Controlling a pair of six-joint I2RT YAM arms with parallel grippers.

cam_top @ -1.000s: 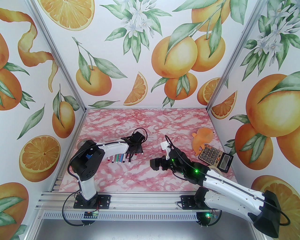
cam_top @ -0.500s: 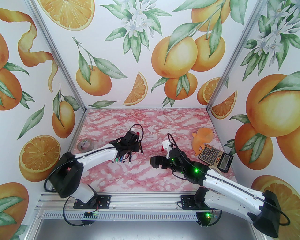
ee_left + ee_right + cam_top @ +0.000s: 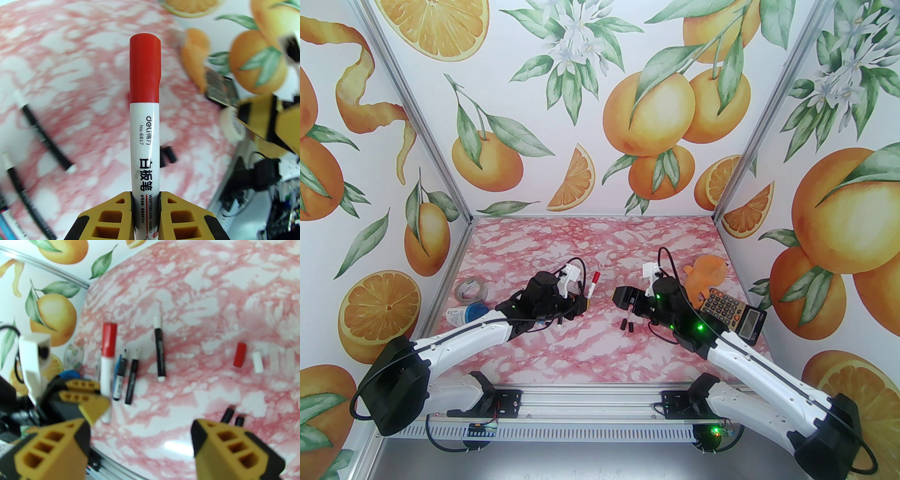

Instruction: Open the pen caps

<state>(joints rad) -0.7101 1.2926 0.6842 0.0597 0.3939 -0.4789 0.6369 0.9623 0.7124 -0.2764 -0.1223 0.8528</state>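
My left gripper (image 3: 145,199) is shut on the white barrel of a whiteboard pen (image 3: 145,150), whose red pen cap (image 3: 145,72) is still on and points away from the fingers. From above, this pen (image 3: 592,285) hangs over the table's middle in the left gripper (image 3: 583,302). My right gripper (image 3: 623,297) faces it a short gap to the right, open and empty; its fingers (image 3: 225,446) frame the capped pen (image 3: 106,366). Loose on the table lie a red cap (image 3: 239,354), a white cap (image 3: 257,362) and two black caps (image 3: 626,324). Several other pens (image 3: 160,352) lie beside the left gripper.
A tape roll (image 3: 471,289) and a white bottle with a blue end (image 3: 464,313) lie at the left edge. An orange plush toy (image 3: 705,276) and a calculator (image 3: 731,314) sit at the right, close behind my right arm. The pink marbled table (image 3: 581,356) ends at walls on three sides.
My left arm has lifted the red-capped pen out of the row and swung it right and up. My right gripper has moved back and toward it, uncovering two black caps.
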